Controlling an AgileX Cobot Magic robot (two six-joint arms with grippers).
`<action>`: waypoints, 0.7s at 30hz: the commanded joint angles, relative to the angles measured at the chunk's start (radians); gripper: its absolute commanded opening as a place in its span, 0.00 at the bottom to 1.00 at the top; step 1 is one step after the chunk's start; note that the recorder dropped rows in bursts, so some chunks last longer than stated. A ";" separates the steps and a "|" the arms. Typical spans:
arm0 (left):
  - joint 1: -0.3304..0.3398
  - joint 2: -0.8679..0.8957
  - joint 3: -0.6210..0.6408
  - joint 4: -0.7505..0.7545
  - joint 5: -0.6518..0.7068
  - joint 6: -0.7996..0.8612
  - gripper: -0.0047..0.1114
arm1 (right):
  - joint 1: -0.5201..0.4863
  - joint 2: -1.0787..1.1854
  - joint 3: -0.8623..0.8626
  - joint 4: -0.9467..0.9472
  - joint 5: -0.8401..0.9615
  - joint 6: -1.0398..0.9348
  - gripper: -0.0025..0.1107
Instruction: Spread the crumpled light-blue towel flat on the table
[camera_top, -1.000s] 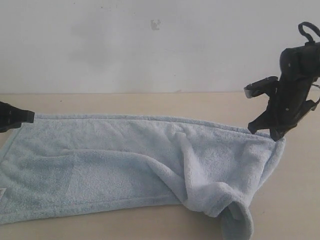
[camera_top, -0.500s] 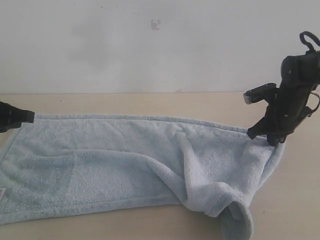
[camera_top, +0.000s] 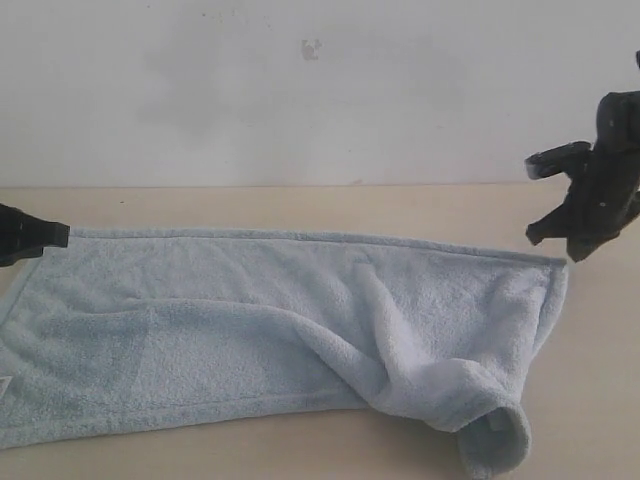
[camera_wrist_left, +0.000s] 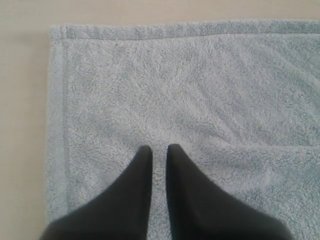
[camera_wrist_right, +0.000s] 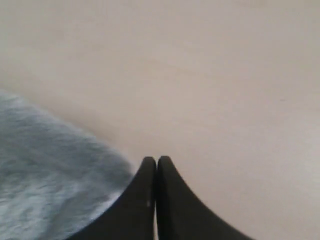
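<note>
The light-blue towel (camera_top: 250, 300) lies mostly spread on the beige table (camera_top: 300, 205). Its near right corner is rolled into a lumpy fold (camera_top: 490, 430), and a ridge runs across its middle. My right gripper (camera_top: 555, 245) hangs in the air just right of the towel's far right corner, shut and empty. In the right wrist view this gripper (camera_wrist_right: 157, 160) is over bare table (camera_wrist_right: 225, 75) with the towel's edge (camera_wrist_right: 45, 170) beside it. My left gripper (camera_top: 62, 233) sits at the far left corner. From its wrist view, it (camera_wrist_left: 158, 148) hovers over flat towel (camera_wrist_left: 200, 90), nearly closed, pinching nothing.
A plain white wall (camera_top: 300, 90) stands behind the table's far edge. Bare tabletop runs right of the towel and along the front (camera_top: 300, 450). A small white label (camera_top: 3, 382) shows at the towel's near left edge.
My right gripper has let go of the towel's far right corner and moved up and to the right. That corner dropped flat and the front right fold slid rightward. The left gripper stayed put.
</note>
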 joint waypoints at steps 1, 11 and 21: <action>-0.005 -0.001 -0.004 -0.009 0.030 0.027 0.13 | -0.102 0.036 -0.139 -0.019 0.054 0.021 0.02; -0.005 -0.001 -0.004 -0.028 0.029 0.103 0.26 | -0.127 0.030 -0.182 0.454 0.223 -0.267 0.02; -0.005 -0.001 -0.004 -0.054 0.027 0.103 0.28 | -0.125 -0.066 -0.064 0.520 0.303 -0.336 0.02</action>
